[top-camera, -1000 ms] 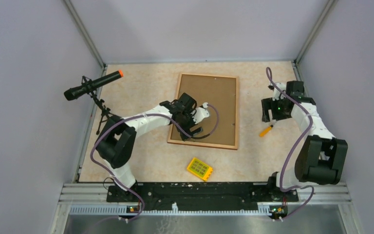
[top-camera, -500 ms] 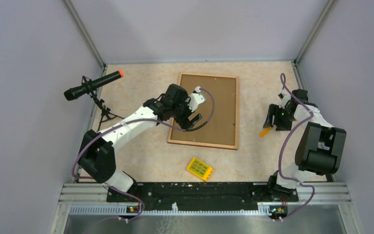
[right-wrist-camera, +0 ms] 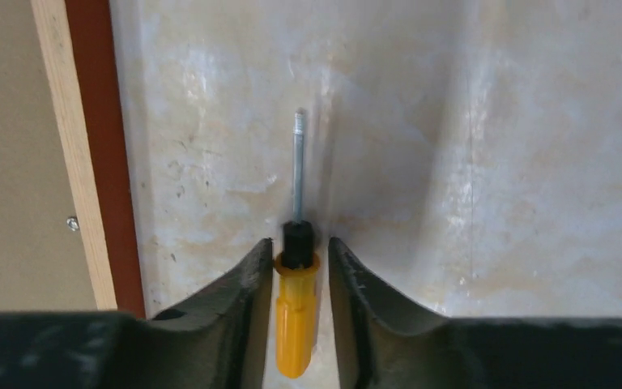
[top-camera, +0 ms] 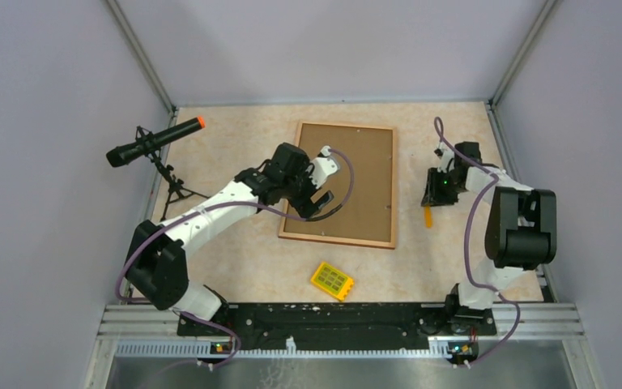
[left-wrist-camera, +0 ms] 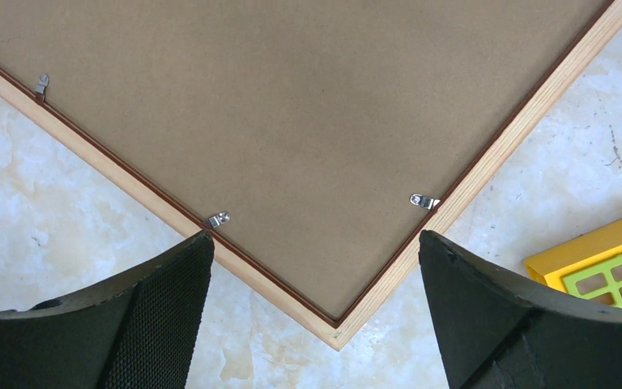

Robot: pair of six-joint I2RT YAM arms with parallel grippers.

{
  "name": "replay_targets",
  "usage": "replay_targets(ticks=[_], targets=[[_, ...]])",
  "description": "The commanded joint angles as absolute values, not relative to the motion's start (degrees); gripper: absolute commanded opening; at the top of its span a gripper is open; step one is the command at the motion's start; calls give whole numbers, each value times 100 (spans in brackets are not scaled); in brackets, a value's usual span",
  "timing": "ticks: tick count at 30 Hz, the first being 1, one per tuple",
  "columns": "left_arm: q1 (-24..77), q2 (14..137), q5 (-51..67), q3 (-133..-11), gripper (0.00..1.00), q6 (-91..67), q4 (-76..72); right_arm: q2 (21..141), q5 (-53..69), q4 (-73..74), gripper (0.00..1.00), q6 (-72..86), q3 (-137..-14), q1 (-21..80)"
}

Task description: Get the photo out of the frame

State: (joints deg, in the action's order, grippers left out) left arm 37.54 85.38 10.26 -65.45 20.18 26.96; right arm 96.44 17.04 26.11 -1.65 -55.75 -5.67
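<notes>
The frame [top-camera: 356,182] lies back-up on the worktop [top-camera: 235,146]; the left gripper [left-wrist-camera: 316,243] hangs over its corner, spread apart. The right gripper [right-wrist-camera: 300,251], beside the frame, is closing around a screwdriver [right-wrist-camera: 295,312].

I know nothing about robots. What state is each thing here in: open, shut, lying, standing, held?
frame: lying face down, backing board in place.
photo: hidden, not taken out.
left gripper: open, above the frame's corner.
right gripper: closing around the screwdriver.
screwdriver: lying on the worktop, not yet held.
yellow block: lying flat, apart from the frame.
microphone: standing on its tripod.
</notes>
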Motion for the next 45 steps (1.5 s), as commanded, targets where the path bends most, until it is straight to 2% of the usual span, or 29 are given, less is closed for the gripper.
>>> replay_targets(ticks=[1, 6, 7, 11, 15, 21, 23, 28, 35, 42, 45], targets=[[3731, 8318, 1225, -6572, 99, 1862, 2485, 10247, 1447, 2556, 26, -114, -5770, -545], [3731, 8440, 1402, -6882, 99, 1732, 2623, 10352, 1819, 2810, 1, -86, -6257, -545], [3733, 8479, 1473, -6999, 99, 1708, 2692, 10251, 1959, 2863, 0, -68, -6435, -545], [3669, 8606, 1878, -7562, 99, 1475, 2903, 9468, 3041, 2571, 0, 504, -6877, -545], [3315, 8559, 2960, -8022, 99, 689, 2565, 8467, 3850, 1137, 0, 2060, -6927, -518], [2961, 8233, 4480, -7775, 99, -880, 424, 7972, 4133, -263, 0, 3783, -7269, -180], [2964, 8444, 4690, -8003, 99, -1291, 273, 7967, 4164, -250, 0, 4006, -7445, -46], [2960, 8675, 5223, -7714, 99, -3000, -1594, 7799, 3953, -1219, 0, 5139, -7137, 357], [2961, 9501, 5007, -7201, 99, -5596, -4360, 7939, 3701, -2119, 0, 6357, -6774, 825], [2968, 9940, 4784, -7459, 99, -6027, -4716, 8004, 3607, -2203, 0, 6400, -6779, 1073], [3027, 10055, 4877, -7549, 92, -6103, -4929, 8022, 3561, -2244, 0, 6336, -6716, 1182]])
